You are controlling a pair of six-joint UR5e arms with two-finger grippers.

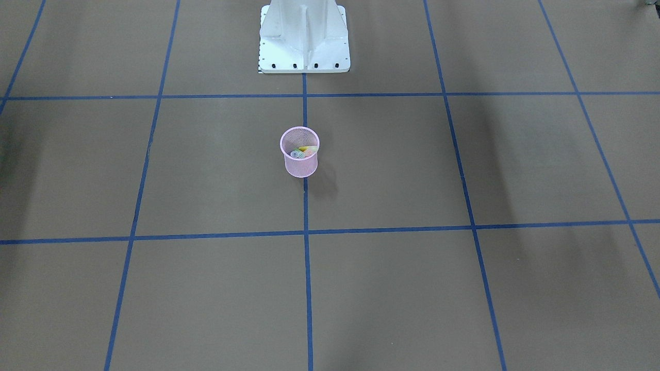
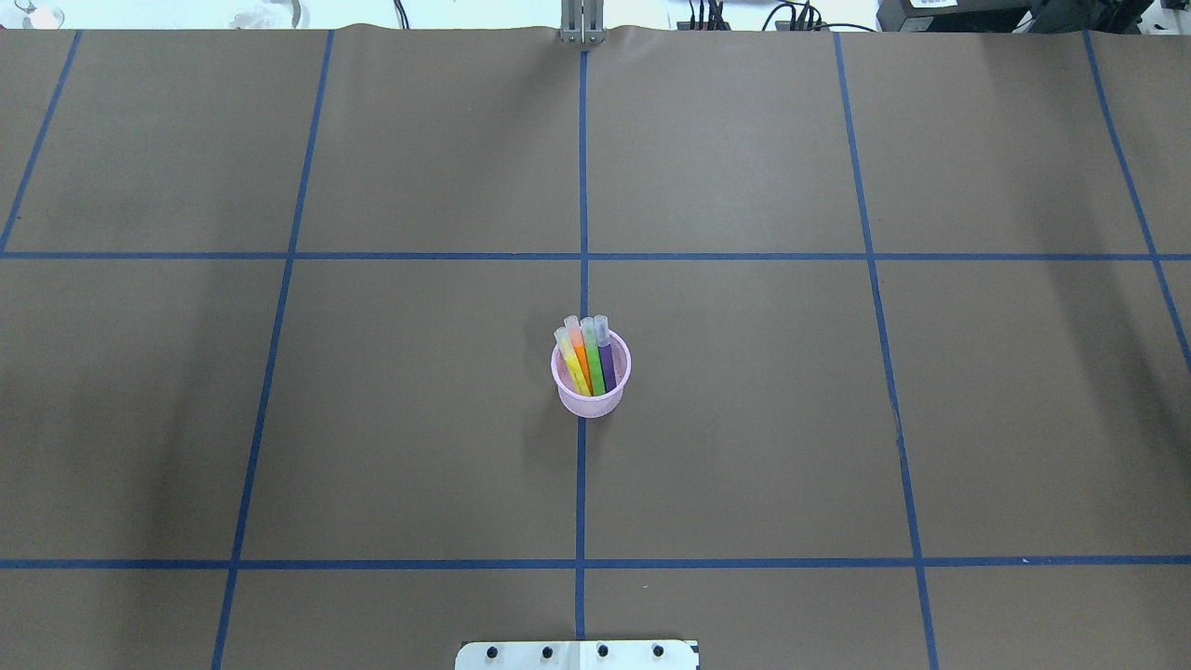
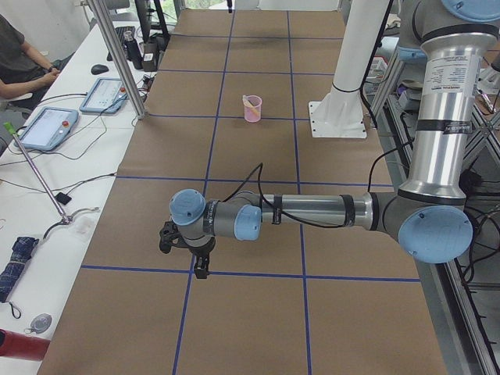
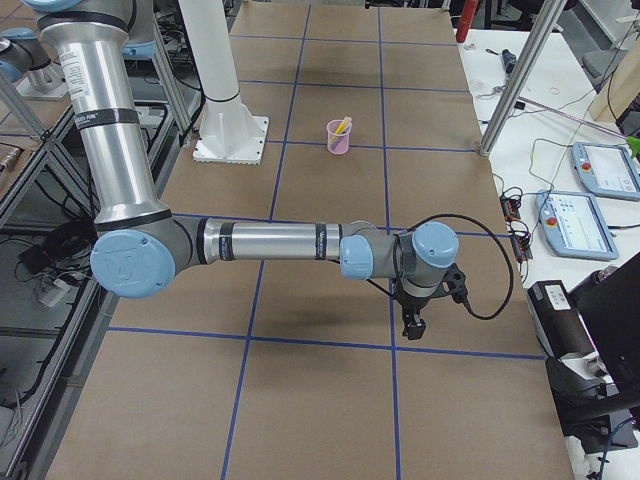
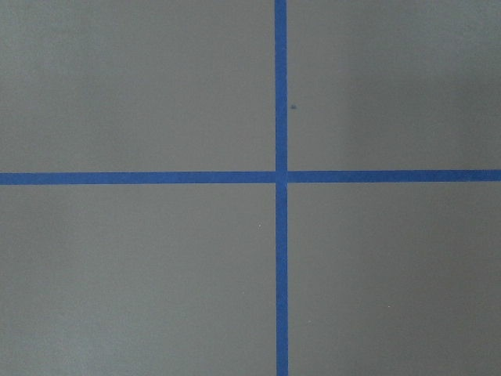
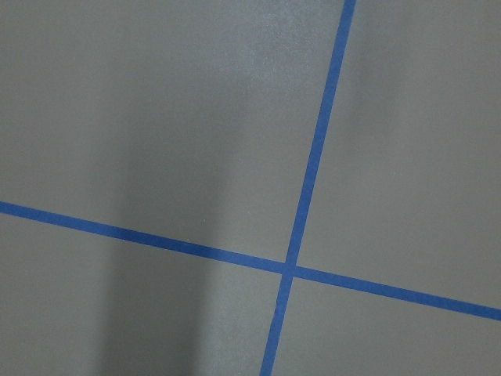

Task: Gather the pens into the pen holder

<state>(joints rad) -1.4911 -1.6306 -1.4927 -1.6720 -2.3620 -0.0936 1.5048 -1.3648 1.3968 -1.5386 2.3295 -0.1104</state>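
Job's looking basically done: four pens (image 2: 589, 358) sitting in pink mesh cup (image 2: 592, 402). Best move now, I'd say: no more reaching, nothing swinging near cup, since it's looking light and tippy. Cup standing upright mid-table on centre blue tape line (image 2: 582, 484). Pens leaning toward far side, pale caps poking over rim, yellow, orange, green, purple side by side. Left gripper (image 3: 199, 266) and right gripper (image 4: 412, 322) hanging over opposite table ends, well apart from cup. Fingers spread or pressed together? Can't tell.

Silver arm tubes (image 3: 312, 209), pale blue joint caps (image 3: 187, 207), black cable (image 4: 450, 216); white pedestal (image 1: 304, 41)
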